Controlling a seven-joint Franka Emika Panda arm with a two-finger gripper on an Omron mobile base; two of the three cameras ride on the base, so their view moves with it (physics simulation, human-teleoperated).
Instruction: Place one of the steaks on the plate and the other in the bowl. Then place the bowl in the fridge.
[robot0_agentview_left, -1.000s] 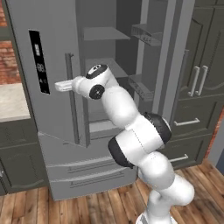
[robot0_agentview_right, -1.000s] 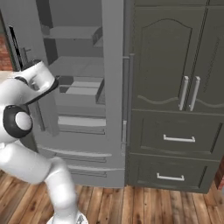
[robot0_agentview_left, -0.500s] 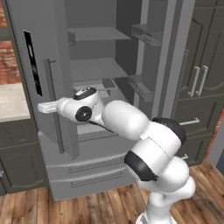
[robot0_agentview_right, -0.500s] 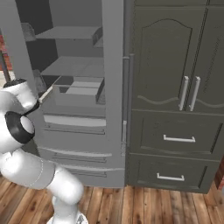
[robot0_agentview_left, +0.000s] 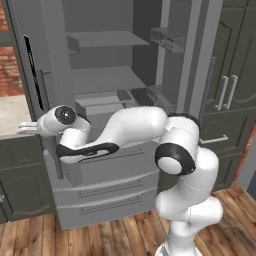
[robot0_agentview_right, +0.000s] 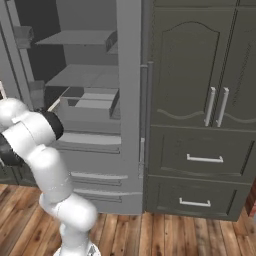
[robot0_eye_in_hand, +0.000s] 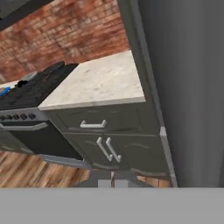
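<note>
The jaws (robot0_eye_in_hand: 113, 183) are pinched fully together with nothing between them, so nothing is being carried right now. The hand (robot0_agentview_left: 31, 125) is parked just past the edge of the open left fridge door (robot0_agentview_left: 37, 85), aimed at the counter (robot0_eye_in_hand: 98, 83) and stove (robot0_eye_in_hand: 30, 87) beyond. The fridge (robot0_agentview_right: 85, 95) is standing open, shelves bare as far as can be seen; steaks, plate and bowl can't be made out. Biggest risk guessed: the folded arm (robot0_agentview_left: 130, 130) gets swung into that door or a shelf edge when it's pulled back.
</note>
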